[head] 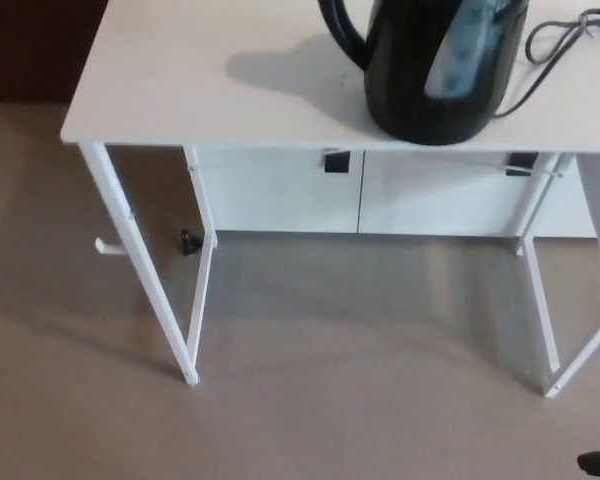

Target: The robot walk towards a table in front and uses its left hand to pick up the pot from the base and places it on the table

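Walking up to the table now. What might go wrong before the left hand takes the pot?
The pot stands near the front edge of the table, so a bump or clumsy reach might tip it off. The cord loops on the tabletop to the right and might snag during the lift. The thin white legs stand close ahead; a foot may catch one.
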`<state>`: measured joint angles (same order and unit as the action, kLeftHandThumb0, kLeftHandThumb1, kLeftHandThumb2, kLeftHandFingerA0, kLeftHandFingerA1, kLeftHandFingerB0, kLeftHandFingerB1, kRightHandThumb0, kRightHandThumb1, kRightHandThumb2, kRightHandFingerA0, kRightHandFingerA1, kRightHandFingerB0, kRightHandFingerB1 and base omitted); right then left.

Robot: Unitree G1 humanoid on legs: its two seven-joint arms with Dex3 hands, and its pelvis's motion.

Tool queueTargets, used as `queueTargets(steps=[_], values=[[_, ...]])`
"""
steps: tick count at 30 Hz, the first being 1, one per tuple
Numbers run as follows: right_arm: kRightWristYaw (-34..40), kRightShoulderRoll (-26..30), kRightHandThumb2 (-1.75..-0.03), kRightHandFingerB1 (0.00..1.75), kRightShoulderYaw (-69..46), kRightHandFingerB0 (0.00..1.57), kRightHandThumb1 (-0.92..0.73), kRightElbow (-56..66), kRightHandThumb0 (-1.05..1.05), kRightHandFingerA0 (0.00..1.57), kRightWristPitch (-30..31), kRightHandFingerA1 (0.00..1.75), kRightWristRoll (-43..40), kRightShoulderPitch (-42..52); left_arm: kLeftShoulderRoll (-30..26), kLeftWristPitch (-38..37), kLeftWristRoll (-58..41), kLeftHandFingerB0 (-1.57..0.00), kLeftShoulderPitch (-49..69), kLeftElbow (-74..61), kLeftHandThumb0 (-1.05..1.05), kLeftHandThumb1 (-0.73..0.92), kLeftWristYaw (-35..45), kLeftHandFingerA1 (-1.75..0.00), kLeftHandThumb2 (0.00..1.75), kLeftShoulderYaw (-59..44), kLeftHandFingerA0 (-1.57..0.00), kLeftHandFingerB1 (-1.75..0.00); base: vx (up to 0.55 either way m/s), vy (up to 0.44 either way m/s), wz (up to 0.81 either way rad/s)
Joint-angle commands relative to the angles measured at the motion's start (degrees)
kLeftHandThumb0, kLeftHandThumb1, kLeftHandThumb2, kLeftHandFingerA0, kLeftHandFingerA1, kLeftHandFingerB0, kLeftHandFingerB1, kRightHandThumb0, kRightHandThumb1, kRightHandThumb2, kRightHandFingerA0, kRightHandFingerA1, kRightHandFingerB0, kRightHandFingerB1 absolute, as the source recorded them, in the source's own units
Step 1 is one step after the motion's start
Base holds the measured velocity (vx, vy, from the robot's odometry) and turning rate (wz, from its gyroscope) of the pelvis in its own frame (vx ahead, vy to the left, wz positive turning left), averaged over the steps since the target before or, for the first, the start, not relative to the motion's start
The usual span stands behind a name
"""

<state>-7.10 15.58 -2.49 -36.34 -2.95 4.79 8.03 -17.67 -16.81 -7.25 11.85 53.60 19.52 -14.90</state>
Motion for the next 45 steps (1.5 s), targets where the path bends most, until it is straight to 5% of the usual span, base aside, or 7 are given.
queueTargets(steps=[1,31,36,37,39,40,45], values=[[0.43,-0.15,-0.93,0.77,-0.29,0.37,-0.17,-1.72,-0.77,0.53,-0.99,0.88,-0.29,0.54,-0.89,-1.25,-0.21,-0.38,0.48,1.42,0.46,0.28,-0.14,-0.61,0.76,-0.5,-0.32,-0.57,0.21,-0.027,-0.05],[1.24,0.13,-0.91,0.86,1.45,0.44,-0.24,-3.4,-0.82,0.51,-1.79,0.96,1.09,-0.7,-0.93,0.07,-0.12,-0.42,1.6,-0.26,0.48,0.31,-1.05,-0.62,0.77,-0.49,-0.37,-0.58,0.19,-0.026,-0.01],[1.34,0.22,-1.02,0.73,1.79,0.31,-0.24,-2.47,-0.76,0.48,-1.33,0.85,1.43,-0.55,-0.87,-0.55,-0.09,-0.44,1.45,0.01,0.49,0.31,-1.19,-0.63,0.77,-0.55,-0.39,-0.59,0.01,0.023,-0.01],[1.5,0.25,-0.91,0.86,1.74,0.43,-0.25,-4.89,-0.87,0.51,-3.12,0.95,1.47,-1.56,-0.77,-0.28,-0.75,-0.44,1.22,0.03,0.48,0.31,-0.62,-0.63,0.78,-0.94,-0.38,-0.59,-0.01,0.118,-0.07],[1.34,0.19,-1.04,0.74,1.62,0.3,-0.25,-4.47,-0.81,0.47,-3.26,0.86,1.29,-1.35,-0.88,-0.53,-0.46,-0.44,1.32,0.0,0.47,0.3,-0.6,-0.64,0.77,-0.79,-0.38,-0.59,0.1,0.113,-0.2],[1.29,0.17,-0.9,0.87,1.54,0.44,-0.24,-4.76,-0.82,0.52,-3.64,0.97,1.22,-1.41,-0.92,-0.36,-0.3,-0.45,1.38,-0.18,0.46,0.3,-0.78,-0.63,0.77,-0.69,-0.39,-0.59,0.11,0.132,-0.24],[1.72,0.13,-0.92,0.87,1.6,0.46,-0.22,-5.2,-0.83,0.54,-3.72,0.96,1.68,-1.57,-0.93,-0.49,0.04,-0.47,1.55,-0.01,0.47,0.3,-1.35,-0.64,0.76,-0.45,-0.42,-0.59,0.05,0.052,0.11]])
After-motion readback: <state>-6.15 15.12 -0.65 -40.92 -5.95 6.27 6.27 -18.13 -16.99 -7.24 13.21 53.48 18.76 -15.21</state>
